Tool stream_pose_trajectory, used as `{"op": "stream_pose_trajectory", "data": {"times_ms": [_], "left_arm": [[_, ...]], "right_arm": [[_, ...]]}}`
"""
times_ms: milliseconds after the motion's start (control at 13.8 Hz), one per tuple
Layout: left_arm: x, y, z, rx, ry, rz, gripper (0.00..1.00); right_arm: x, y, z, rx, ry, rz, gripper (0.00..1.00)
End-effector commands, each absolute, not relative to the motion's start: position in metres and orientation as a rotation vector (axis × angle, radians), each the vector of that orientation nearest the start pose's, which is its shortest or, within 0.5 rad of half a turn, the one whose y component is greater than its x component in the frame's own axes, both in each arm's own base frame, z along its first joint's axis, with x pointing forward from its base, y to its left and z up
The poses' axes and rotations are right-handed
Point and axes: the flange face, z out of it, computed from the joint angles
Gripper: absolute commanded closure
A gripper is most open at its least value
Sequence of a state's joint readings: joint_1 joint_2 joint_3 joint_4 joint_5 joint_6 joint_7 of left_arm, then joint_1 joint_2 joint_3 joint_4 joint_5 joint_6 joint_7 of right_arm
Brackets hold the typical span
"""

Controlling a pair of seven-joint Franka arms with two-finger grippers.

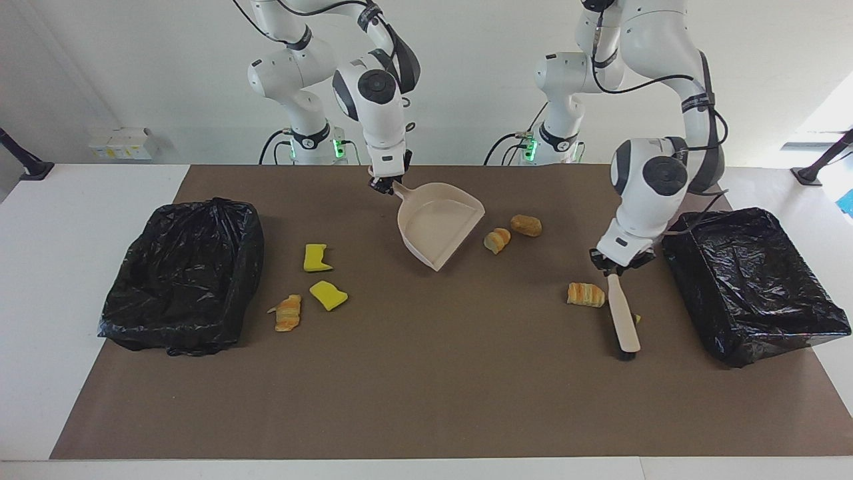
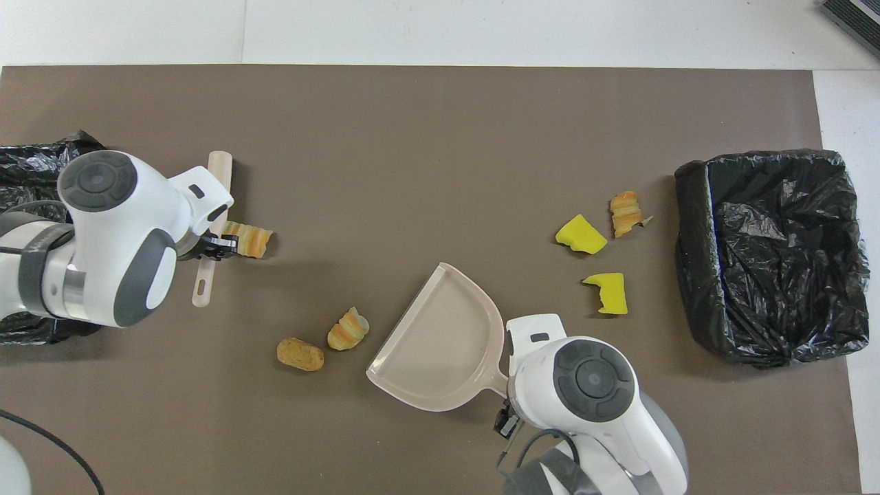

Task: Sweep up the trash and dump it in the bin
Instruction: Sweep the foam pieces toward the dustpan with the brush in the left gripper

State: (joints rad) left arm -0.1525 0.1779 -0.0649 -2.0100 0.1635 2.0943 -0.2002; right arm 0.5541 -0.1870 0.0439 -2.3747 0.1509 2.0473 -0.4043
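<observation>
My right gripper [image 1: 388,185] [image 2: 505,414] is shut on the handle of the beige dustpan [image 1: 440,223] [image 2: 440,344], whose mouth faces two bread pieces [image 1: 496,240] [image 1: 526,225] [image 2: 348,330] [image 2: 300,354]. My left gripper [image 1: 616,265] [image 2: 214,246] is shut on the brush [image 1: 624,323] [image 2: 218,172], bristles down. A striped piece [image 1: 586,295] [image 2: 249,238] lies against the brush, and a yellow scrap [image 1: 637,319] peeks out beside it. Two yellow sponge chunks [image 1: 316,258] [image 1: 328,295] [image 2: 581,234] [image 2: 606,292] and another striped piece [image 1: 288,313] [image 2: 625,213] lie near the bin [image 1: 183,273] [image 2: 770,254] at the right arm's end.
A second bin lined with a black bag [image 1: 753,280] [image 2: 34,155] stands at the left arm's end, close to the brush. Everything rests on a brown mat [image 1: 426,400] [image 2: 440,124] over the white table.
</observation>
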Motion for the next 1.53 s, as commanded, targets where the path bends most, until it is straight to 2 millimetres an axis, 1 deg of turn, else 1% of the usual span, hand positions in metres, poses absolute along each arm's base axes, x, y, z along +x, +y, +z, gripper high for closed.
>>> {"op": "stream_pose_trajectory", "data": {"times_ms": [0,73,145,218,291,363,436,508,581,654,726,799,944,1017,1089,1162,1235,1380,1453], "left_arm": [[0.540,-0.154,0.392,-3.020,0.119,0.145,1.00],[0.533,-0.155,0.415,-3.046,0.107,0.149,1.00],[0.529,-0.151,0.438,-3.070,0.084,0.140,1.00],[0.527,-0.144,0.455,-3.093,0.054,0.112,1.00],[0.531,-0.133,0.457,-3.100,0.047,0.105,1.00],[0.535,-0.117,0.456,-3.110,0.082,0.108,1.00],[0.540,-0.093,0.455,-3.141,0.140,0.120,1.00],[0.541,-0.071,0.452,-3.196,0.196,0.128,1.00],[0.543,-0.058,0.452,-3.273,0.240,0.120,1.00],[0.543,-0.059,0.452,-3.322,0.274,0.113,1.00],[0.541,-0.068,0.450,-3.343,0.283,0.114,1.00],[0.537,-0.075,0.446,-3.362,0.285,0.118,1.00],[0.523,-0.115,0.447,-3.377,0.384,0.129,1.00],[0.520,-0.125,0.446,-3.374,0.403,0.145,1.00],[0.513,-0.145,0.448,-3.369,0.447,0.165,1.00],[0.506,-0.166,0.453,-3.369,0.428,0.170,1.00],[0.499,-0.182,0.456,-3.371,0.370,0.184,1.00],[0.477,-0.218,0.460,-3.357,0.359,0.235,1.00],[0.456,-0.228,0.455,-3.339,0.404,0.276,1.00]], "right_arm": [[0.359,0.246,0.386,-2.669,-1.432,0.208,1.00],[0.359,0.246,0.385,-2.669,-1.432,0.210,1.00],[0.361,0.245,0.382,-2.645,-1.469,0.216,1.00],[0.364,0.243,0.375,-2.624,-1.496,0.236,1.00],[0.365,0.242,0.371,-2.608,-1.525,0.248,1.00],[0.369,0.241,0.366,-2.594,-1.580,0.263,1.00],[0.377,0.243,0.358,-2.601,-1.623,0.276,1.00],[0.385,0.254,0.352,-2.619,-1.633,0.271,1.00],[0.396,0.263,0.350,-2.656,-1.595,0.275,1.00],[0.406,0.269,0.357,-2.682,-1.581,0.291,1.00],[0.411,0.271,0.362,-2.691,-1.603,0.342,1.00],[0.414,0.271,0.363,-2.698,-1.630,0.355,1.00],[0.414,0.275,0.357,-2.707,-1.632,0.360,1.00],[0.411,0.281,0.353,-2.716,-1.621,0.364,1.00],[0.409,0.290,0.347,-2.720,-1.624,0.344,1.00],[0.406,0.298,0.345,-2.731,-1.603,0.326,1.00],[0.401,0.308,0.342,-2.730,-1.609,0.325,1.00],[0.402,0.313,0.341,-2.727,-1.609,0.304,1.00],[0.401,0.315,0.336,-2.739,-1.591,0.301,1.00]]}}
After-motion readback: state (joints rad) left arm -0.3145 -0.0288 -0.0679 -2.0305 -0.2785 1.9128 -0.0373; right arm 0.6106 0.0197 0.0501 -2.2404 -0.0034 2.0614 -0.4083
